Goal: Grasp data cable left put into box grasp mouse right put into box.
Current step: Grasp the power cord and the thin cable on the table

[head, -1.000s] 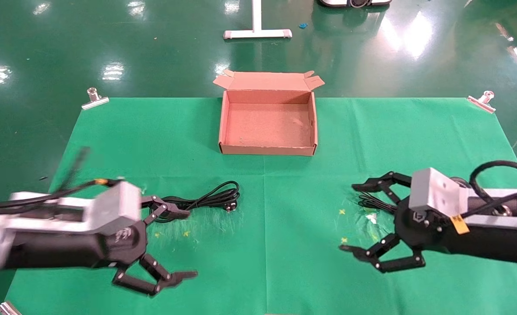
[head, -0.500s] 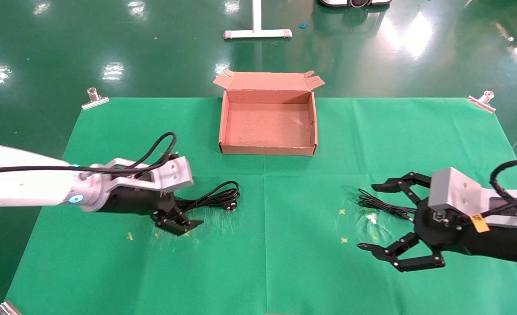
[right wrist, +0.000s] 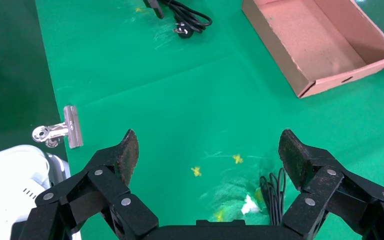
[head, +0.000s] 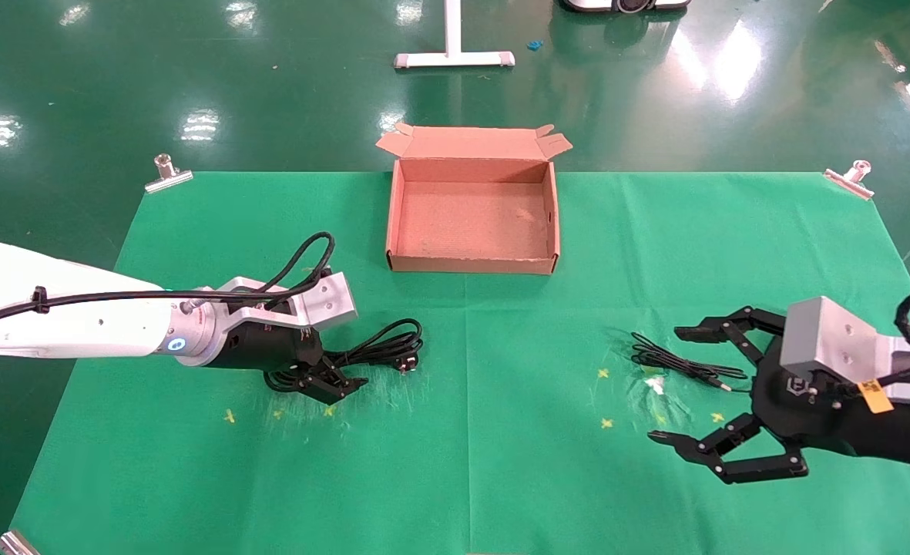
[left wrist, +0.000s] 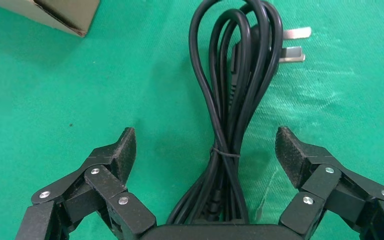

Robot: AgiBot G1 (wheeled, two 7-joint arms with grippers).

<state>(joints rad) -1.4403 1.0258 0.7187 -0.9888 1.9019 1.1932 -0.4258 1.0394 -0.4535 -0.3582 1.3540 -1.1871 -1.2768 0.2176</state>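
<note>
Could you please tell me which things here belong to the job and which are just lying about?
Job: data cable, box, mouse cord, left end effector astride the cable, right end effector.
Lying about: metal clips, white stand base.

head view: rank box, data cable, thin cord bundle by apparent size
1. box: clearly largest.
2. data cable: partly hidden under the open left end effector.
3. thin cord bundle: looks smallest, beside the open right end effector.
</note>
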